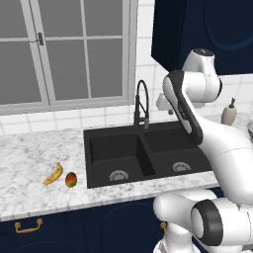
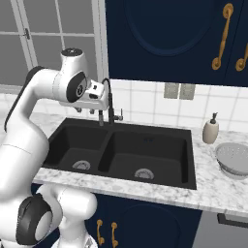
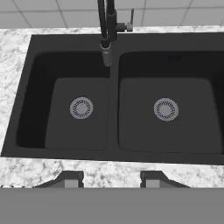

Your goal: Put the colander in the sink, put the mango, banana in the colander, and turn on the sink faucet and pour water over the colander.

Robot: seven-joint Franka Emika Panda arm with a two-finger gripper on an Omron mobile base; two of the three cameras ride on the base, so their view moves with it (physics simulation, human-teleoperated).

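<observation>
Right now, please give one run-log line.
gripper: open, empty, above sink | colander: counter, right | banana, mango: counter, left

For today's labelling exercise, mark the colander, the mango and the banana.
colander point(image 2: 232, 159), right base view, on its perforated inner wall.
mango point(image 1: 71, 180), left base view, on its red middle.
banana point(image 1: 54, 174), left base view, on its yellow curved body.

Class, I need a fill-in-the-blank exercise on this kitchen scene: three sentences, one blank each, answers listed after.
1. The colander sits on the counter to the ____ of the sink.
2. The banana lies right beside the ____ on the counter.
3. Each basin of the sink has a round silver ____ in its floor.

Missing words: right; mango; drain
</observation>
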